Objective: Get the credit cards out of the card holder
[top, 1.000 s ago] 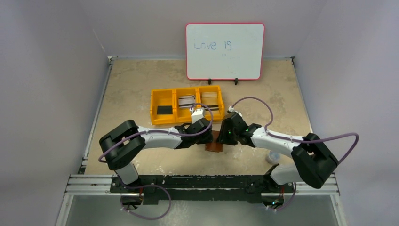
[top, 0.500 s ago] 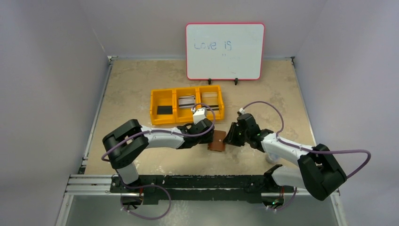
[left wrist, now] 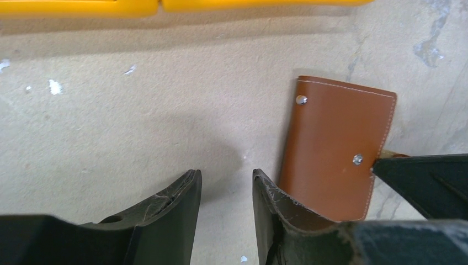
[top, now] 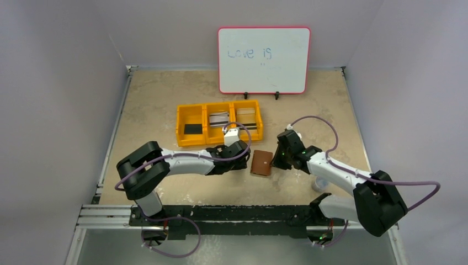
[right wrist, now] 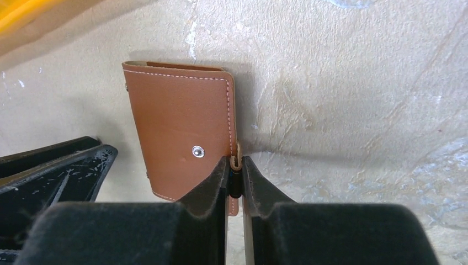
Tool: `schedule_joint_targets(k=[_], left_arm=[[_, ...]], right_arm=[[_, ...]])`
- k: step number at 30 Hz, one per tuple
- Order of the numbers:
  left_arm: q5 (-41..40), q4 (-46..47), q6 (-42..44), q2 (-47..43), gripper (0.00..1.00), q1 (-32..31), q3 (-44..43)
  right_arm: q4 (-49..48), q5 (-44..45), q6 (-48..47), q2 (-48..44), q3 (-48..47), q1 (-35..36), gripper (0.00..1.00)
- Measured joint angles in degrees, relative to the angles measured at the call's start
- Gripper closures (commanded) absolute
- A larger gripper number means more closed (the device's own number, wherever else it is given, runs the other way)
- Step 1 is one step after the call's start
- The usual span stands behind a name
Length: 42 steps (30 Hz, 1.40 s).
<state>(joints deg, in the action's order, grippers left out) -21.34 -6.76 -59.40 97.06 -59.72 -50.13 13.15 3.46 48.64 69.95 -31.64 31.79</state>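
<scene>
Card holder (top: pixel 261 163) lies folded on the table (top: pixel 165 99); right gripper (right wrist: pixel 234 165) pinches its edge, left gripper (left wrist: pixel 226 185) beside it is parted, empty.

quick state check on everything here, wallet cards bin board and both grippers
card holder: folded shut, lying flat
credit cards: lying in the bin, across all three compartments
yellow bin: upright, holding cards
left gripper: open, empty
right gripper: shut on the card holder's edge
whiteboard: upright, "love is" written on it
</scene>
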Motion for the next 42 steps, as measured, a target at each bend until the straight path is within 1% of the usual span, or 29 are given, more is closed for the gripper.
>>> schedule_joint_targets(k=[2,4,7,10,13,17,20,24,29,32,36,38,42], left_arm=[[-0.2,-0.9,0.0,-0.6,0.59,0.0,0.0],[-0.4,-2.1,0.1,-1.1,0.59,0.0,0.0],[-0.9,-4.7,0.3,-2.1,0.57,0.0,0.2],[-2.2,-8.8,0.4,-4.2,0.52,0.0,0.4],[-5.6,-12.0,0.0,-8.6,0.46,0.0,0.6],[-11.2,-14.6,-1.3,-16.6,0.44,0.0,1.7],[-15.3,-17.0,-3.0,-22.0,0.43,0.1,2.7],[-20.0,-21.1,-5.7,-27.4,0.42,0.1,3.8],[-25.6,-27.9,-9.5,-34.7,0.39,0.1,4.4],[-28.7,-31.3,-11.5,-39.1,0.37,0.1,4.4],[-31.5,-34.6,-13.0,-43.6,0.35,0.1,4.9],[-32.0,-35.5,-13.4,-44.5,0.34,0.1,5.1],[-32.1,-35.1,-13.4,-44.3,0.34,0.1,6.6]], right_arm=[[0.5,0.4,-0.1,-0.7,0.0,0.0,0.95],[1.4,0.6,-0.5,-1.5,-0.5,0.0,0.97],[1.8,0.4,-1.9,-3.0,-2.2,0.0,0.99],[1.5,-1.2,-4.9,-5.3,-4.3,0.0,1.0],[0.8,-3.4,-8.9,-6.5,-7.1,0.0,1.0],[-2.5,-9.2,-13.9,-6.5,-9.9,0.0,0.99],[-5.0,-14.5,-16.4,-4.9,-10.5,0.3,0.99],[-6.8,-18.5,-17.9,-0.4,-12.2,2.7,0.98],[-10.0,-23.8,-17.8,3.8,-15.8,7.5,0.98],[-13.7,-27.9,-17.3,4.6,-17.0,8.5,0.97],[-13.9,-29.3,-17.0,4.0,-16.7,8.6,0.93],[-14.5,-29.6,-16.3,3.2,-15.3,8.6,0.95],[-17.5,-28.0,-12.3,2.1,-6.7,8.0,0.93]])
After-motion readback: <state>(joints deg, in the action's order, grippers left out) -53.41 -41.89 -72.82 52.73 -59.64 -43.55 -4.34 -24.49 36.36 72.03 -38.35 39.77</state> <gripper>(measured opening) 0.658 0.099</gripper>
